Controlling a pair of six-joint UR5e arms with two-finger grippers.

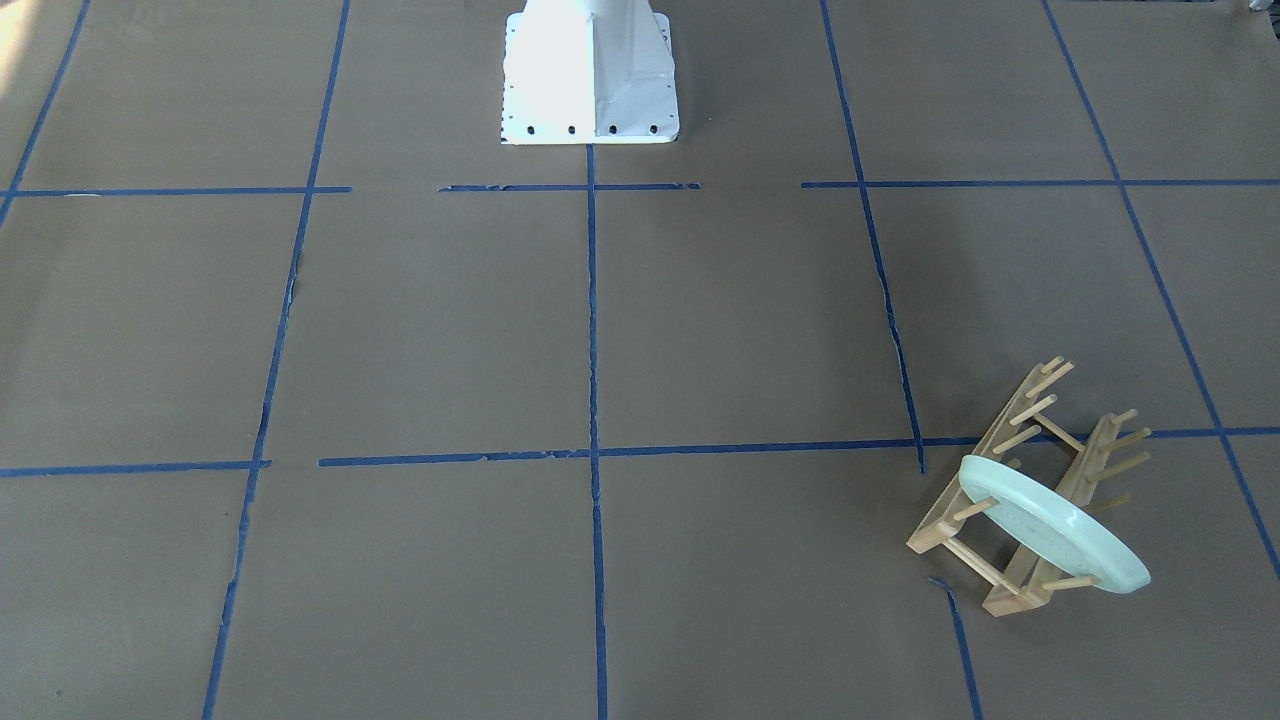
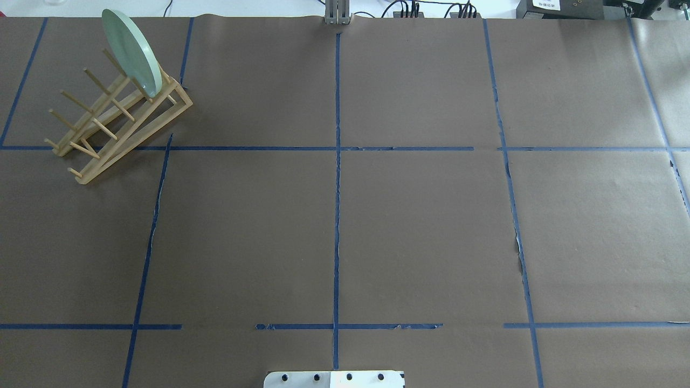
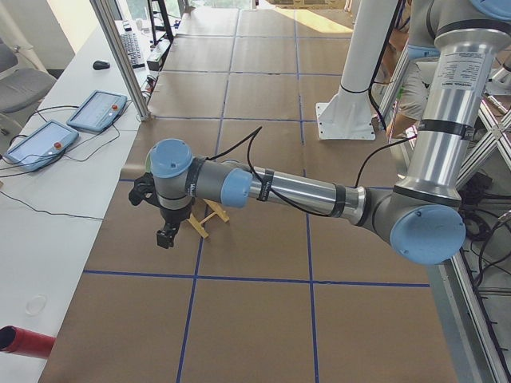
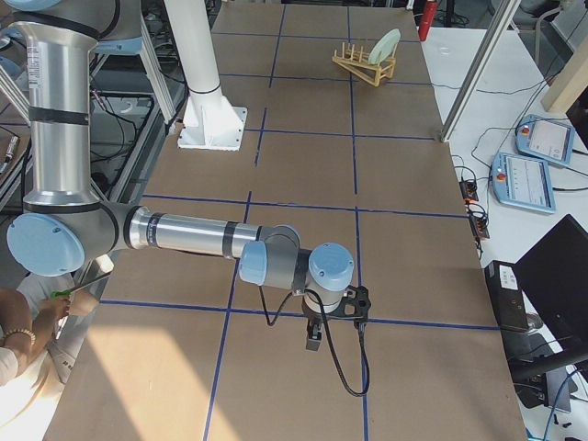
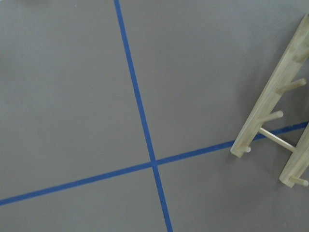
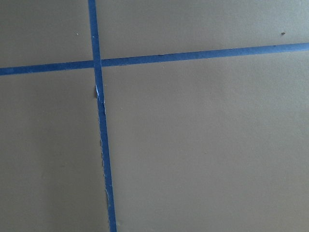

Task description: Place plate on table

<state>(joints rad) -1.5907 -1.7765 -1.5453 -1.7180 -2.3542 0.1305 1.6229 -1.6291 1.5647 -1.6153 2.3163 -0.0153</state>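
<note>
The pale mint-green plate (image 1: 1055, 540) stands on edge between the pegs of a wooden rack (image 1: 1010, 480) on the brown-paper table (image 1: 740, 330). In the overhead view the plate (image 2: 131, 51) and rack (image 2: 108, 126) are at the far left. It is small and far in the right side view (image 4: 386, 43). In the left side view my left gripper (image 3: 165, 235) hangs over the table just in front of the rack (image 3: 206, 219), and the wrist hides the plate. My right gripper (image 4: 314, 338) hangs over bare paper far from the plate. I cannot tell whether either gripper is open or shut. The left wrist view shows only the rack's end (image 5: 275, 111).
The white robot base (image 1: 590, 75) stands at the table's middle edge. Two teach pendants (image 3: 96, 110) lie on the white side bench beyond the table's far edge. A red cylinder (image 3: 24, 341) lies on that bench. A person's hand (image 4: 18, 340) shows near the robot's base side.
</note>
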